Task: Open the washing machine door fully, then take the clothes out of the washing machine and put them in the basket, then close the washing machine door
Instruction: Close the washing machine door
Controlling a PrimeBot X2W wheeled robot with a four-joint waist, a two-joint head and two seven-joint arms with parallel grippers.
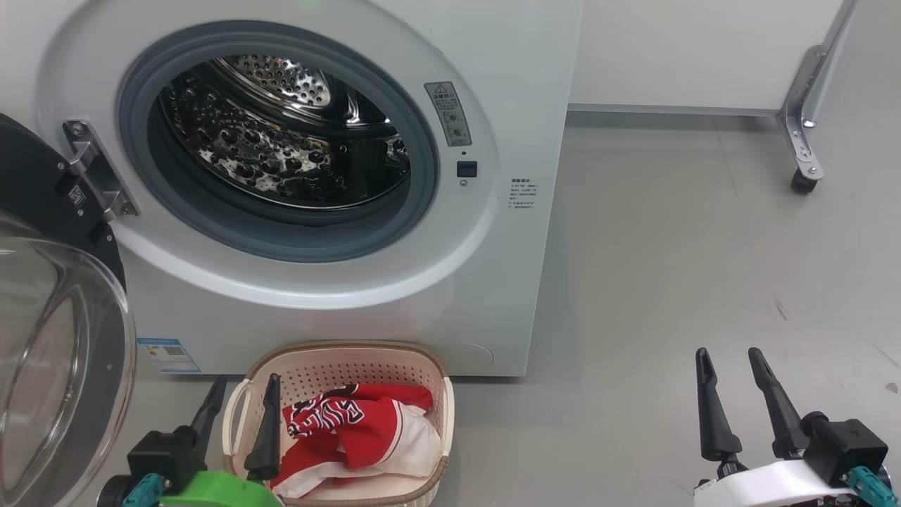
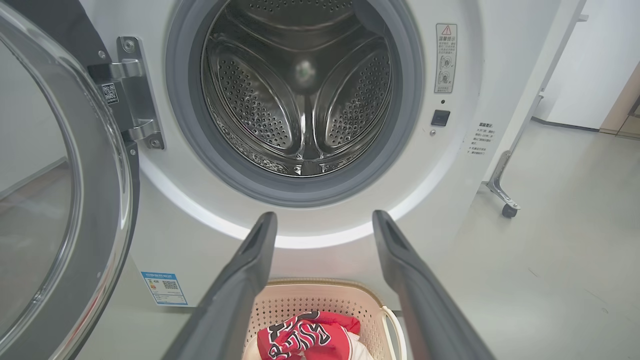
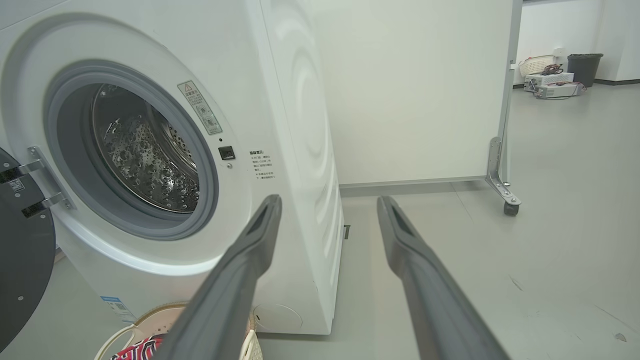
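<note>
A white front-loading machine [image 1: 493,296] takes up most of the head view. It is smooth painted metal with a thick grey rubber ring round its mouth. Its door [image 1: 63,352] stands swung wide on the robot's left, hung on a bright metal hinge [image 1: 98,172]. The door has a glossy black rim around a bulging bowl of clear glass. The drum [image 1: 281,141] is shiny steel, dotted with holes and ribbed, and looks empty.

On the pale grey floor [image 1: 669,246], just in front of the machine, sits a basket [image 1: 352,346]. It is cream plastic, a rounded rectangle with perforated sides and a brown woven-look rim. The clothes [image 1: 359,429] lie crumpled inside it. They are soft red and white fabric with black-and-white lettering.

The left gripper [image 1: 246,380] hovers over the basket's left edge, its long dark fingers spread wide and empty. The right gripper [image 1: 728,352] is well apart over bare floor, equally spread and empty.

Unloading appears finished, so closing the door is the step left. That likely calls for the left gripper to reach behind the door and push on the rim, not the slick curved glass. It would swing the door round to the mouth until it latches.
</note>
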